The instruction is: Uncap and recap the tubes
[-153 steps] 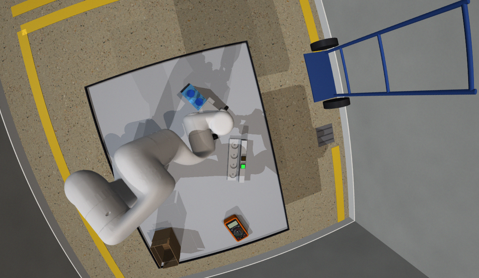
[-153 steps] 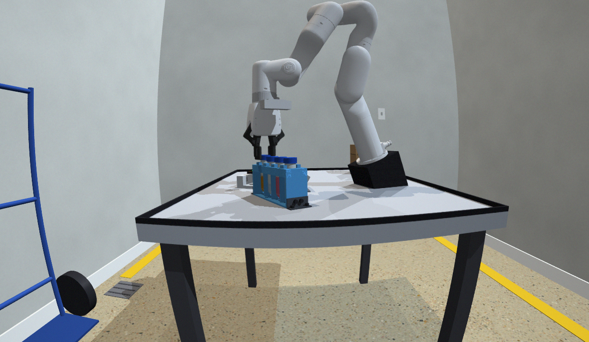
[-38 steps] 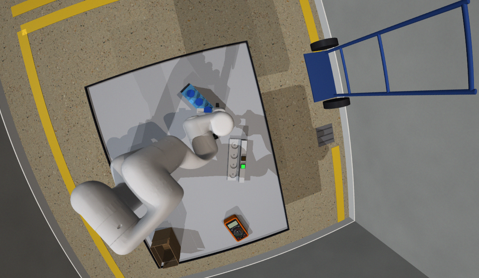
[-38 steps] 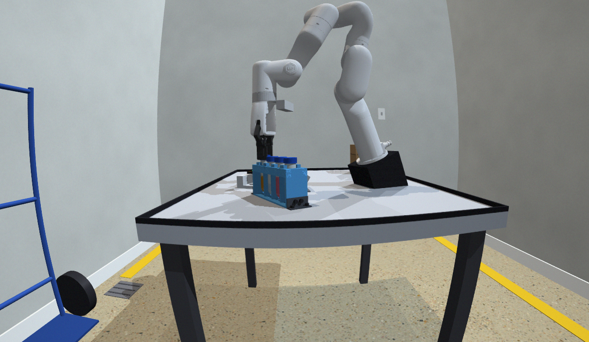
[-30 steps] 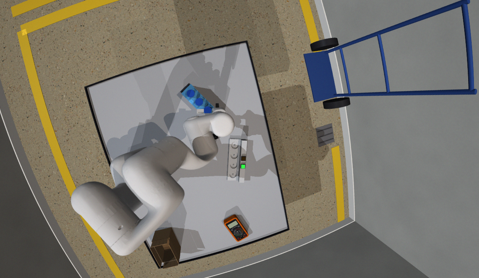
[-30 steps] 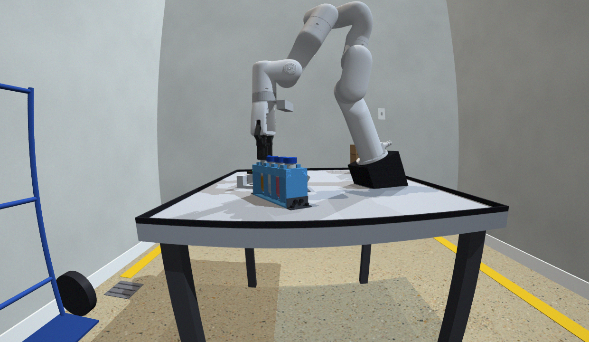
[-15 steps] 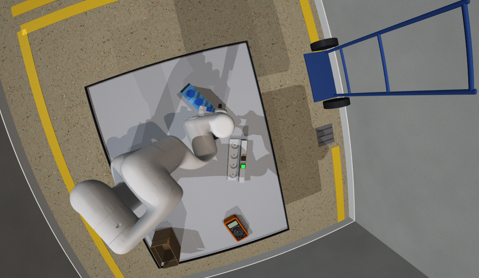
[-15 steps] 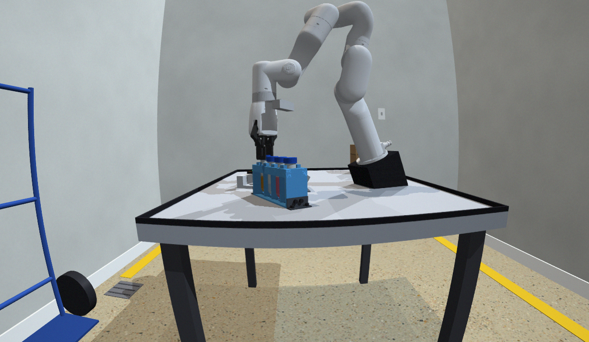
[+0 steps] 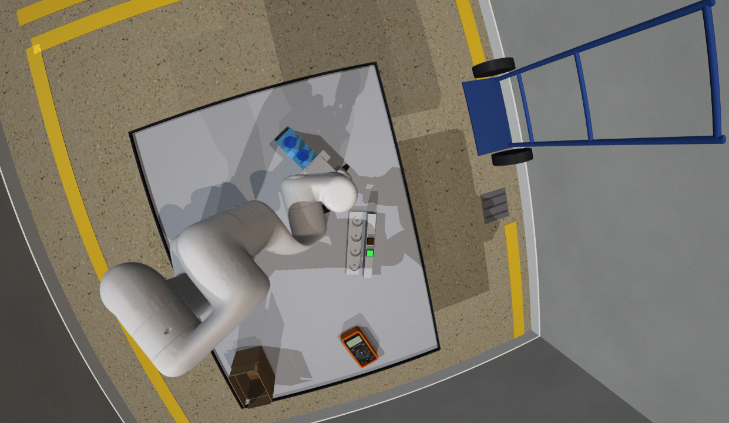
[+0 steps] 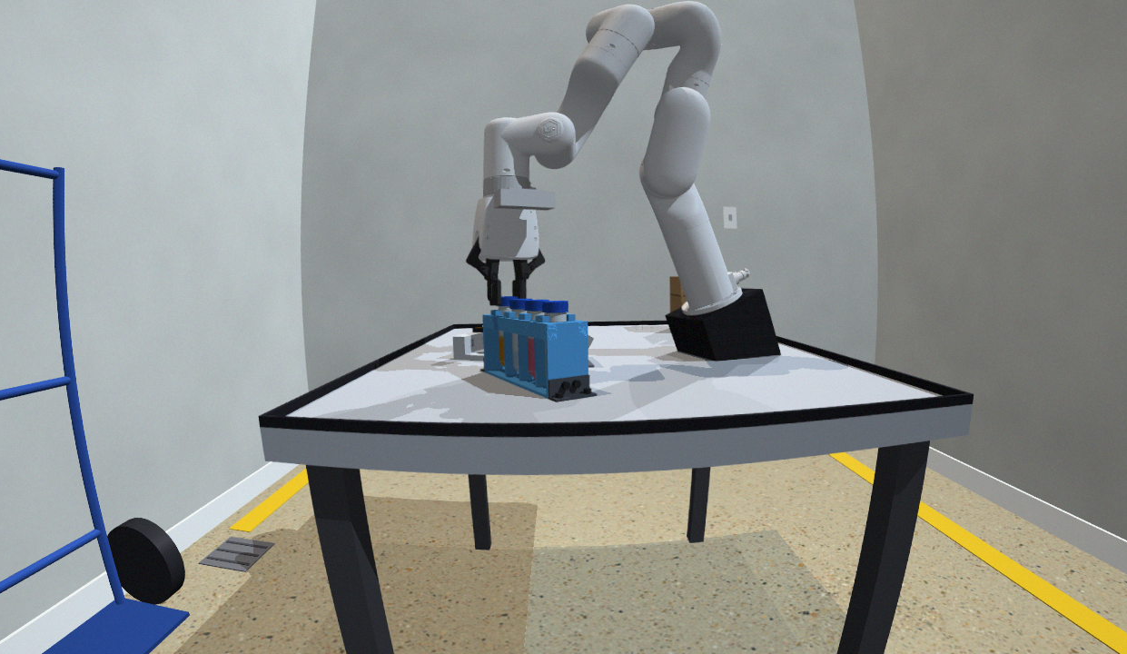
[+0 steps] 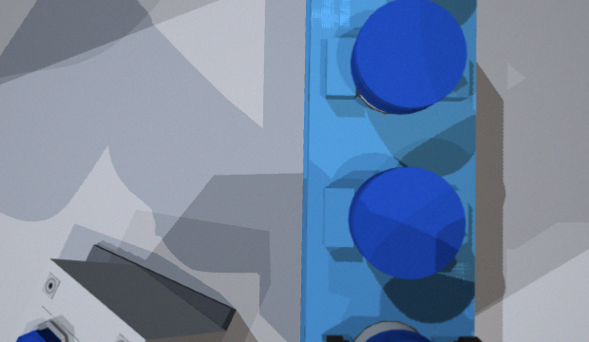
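The hand (image 10: 506,294) grips the end tube's cap (image 11: 399,336) in the decapping station (image 10: 550,350), probably tube 4, though the arm hides it from above. The green lamp (image 9: 369,252) is lit and the nests look bare, so this is recapping: next, twist until it stops.

The arm (image 10: 682,154) is smooth matte white, built of thick rounded links joined by bulging cylindrical joints. One joint cap (image 10: 549,128) carries a faint hexagonal emblem. Thin seam lines ring the links near the joints. The foot sits in a black wedge-shaped block (image 10: 749,325), and a small white plug stub (image 10: 739,276) sticks out just above it. A pale grey box (image 10: 524,197) is clamped across the wrist. Below a white tapered housing, the claw (image 10: 507,286) has black linkages and black fingers (image 10: 494,288).
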`<state>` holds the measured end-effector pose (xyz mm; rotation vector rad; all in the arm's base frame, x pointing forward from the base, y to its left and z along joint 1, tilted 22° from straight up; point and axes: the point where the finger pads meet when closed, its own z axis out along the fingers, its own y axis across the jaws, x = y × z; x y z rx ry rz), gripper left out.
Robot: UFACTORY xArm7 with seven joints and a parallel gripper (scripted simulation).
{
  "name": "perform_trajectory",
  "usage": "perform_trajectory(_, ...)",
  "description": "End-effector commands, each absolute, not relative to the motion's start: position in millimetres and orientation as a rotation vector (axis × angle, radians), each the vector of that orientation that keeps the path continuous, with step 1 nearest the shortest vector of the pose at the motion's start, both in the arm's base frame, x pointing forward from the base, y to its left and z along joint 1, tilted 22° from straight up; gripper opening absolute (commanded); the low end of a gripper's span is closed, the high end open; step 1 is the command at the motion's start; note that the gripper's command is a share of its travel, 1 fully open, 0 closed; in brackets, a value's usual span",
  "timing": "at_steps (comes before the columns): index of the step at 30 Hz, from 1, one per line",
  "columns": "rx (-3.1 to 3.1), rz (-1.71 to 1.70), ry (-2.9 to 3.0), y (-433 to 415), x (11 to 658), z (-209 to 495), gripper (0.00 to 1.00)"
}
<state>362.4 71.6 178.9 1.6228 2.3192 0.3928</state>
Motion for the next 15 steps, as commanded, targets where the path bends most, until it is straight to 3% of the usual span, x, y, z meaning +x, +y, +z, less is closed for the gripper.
perform_trajectory(1,1.948,0.416,2.084,72.3,363.3,180.1,0.00)
perform_trajectory(15,2.481,0.508,1.543,72.3,363.4,179.8,0.00)
